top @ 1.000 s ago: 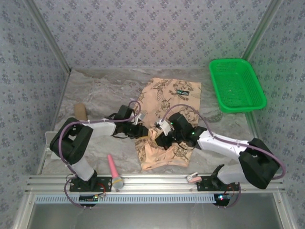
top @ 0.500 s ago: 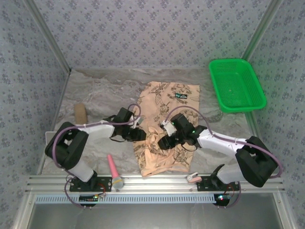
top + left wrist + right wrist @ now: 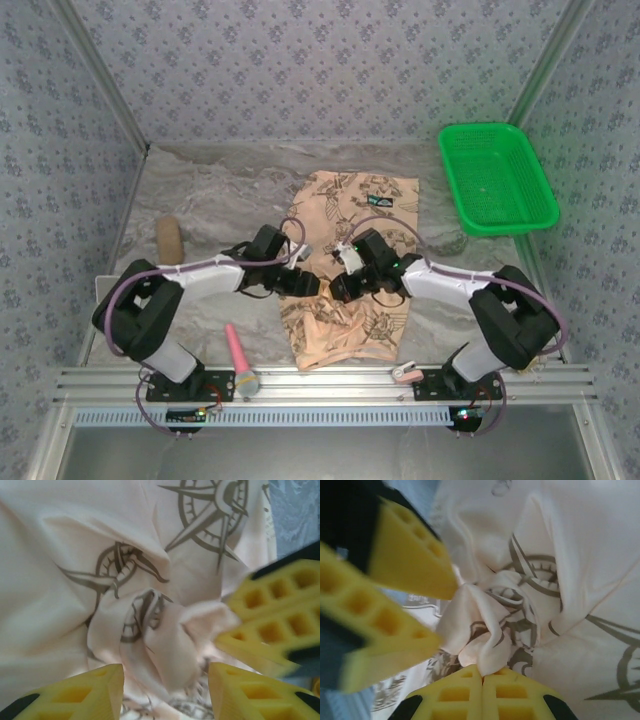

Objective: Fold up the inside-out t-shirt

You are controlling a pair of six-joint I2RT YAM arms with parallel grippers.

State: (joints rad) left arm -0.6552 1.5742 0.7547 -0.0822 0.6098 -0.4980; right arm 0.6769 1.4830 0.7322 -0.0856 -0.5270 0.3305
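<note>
R pincer (image 3: 481,669): clamped on bunched inside-out t-shirt (image 3: 360,195); L pincer (image 3: 165,672): wide, astride it. Peach, compass-printed, crumpled; open table (image 3: 220,180) past far hem.

Count, top view: 1 inside-out t-shirt (image 3: 340,203); 1 green basket (image 3: 497,180); 2 grippers (left gripper (image 3: 318,288), right gripper (image 3: 340,291)); 1 pink-handled tool (image 3: 237,352); 1 tan block (image 3: 170,237); 1 small pink-and-white piece (image 3: 405,372)

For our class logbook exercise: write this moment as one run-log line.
left gripper: open, straddling a bunched fold | right gripper: shut on t-shirt | t-shirt: rumpled, not yet folded | green basket: apart
</note>
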